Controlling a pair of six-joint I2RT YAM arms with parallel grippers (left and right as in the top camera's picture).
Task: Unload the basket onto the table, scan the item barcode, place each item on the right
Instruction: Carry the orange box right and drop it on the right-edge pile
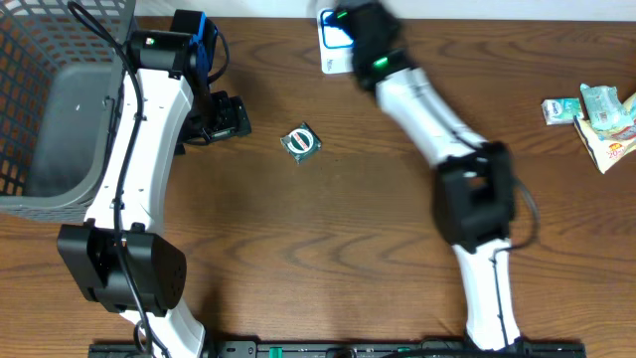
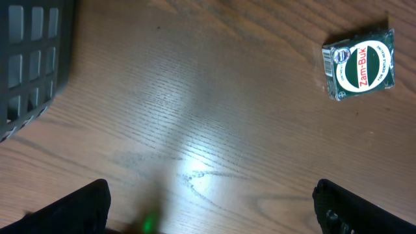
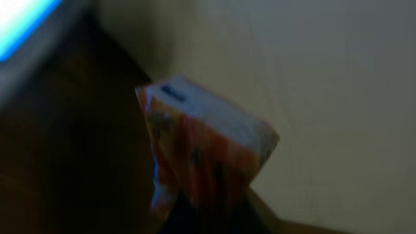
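1. One small soft packet, white and orange, is the item to be scanned. It appears tilted and blurred in the right wrist view, so no barcode can be made out.
2. Right gripper (image 1: 350,28): clamped tight on this packet. Its fingers show only as a dark shape at the lower edge of the wrist view.
3. Position of the item: seen from overhead, the right arm reaches across to the far edge of the table (image 1: 328,229). The packet is held there above the wood, hidden from the overhead camera by the blurred gripper.
4. White-and-blue object (image 1: 331,48): just beside the right gripper at that far edge. In the wrist view a bright blue-white patch fills the upper left corner. What the object is cannot be told.
5. Green packet marked "Zam-Buk" (image 1: 300,142): lying flat on the table near its centre, apart from both arms.
6. Left gripper (image 2: 211,218): jaws spread wide and holding nothing. Its dark fingertips sit at the two lower corners of the left wrist view, with wood between them and the green packet well ahead to one side.
7. Grey basket (image 1: 60,119): at the table's left edge, just beside the left arm.
8. Pile of small packets (image 1: 596,114): at the table's right edge, well apart from both grippers.
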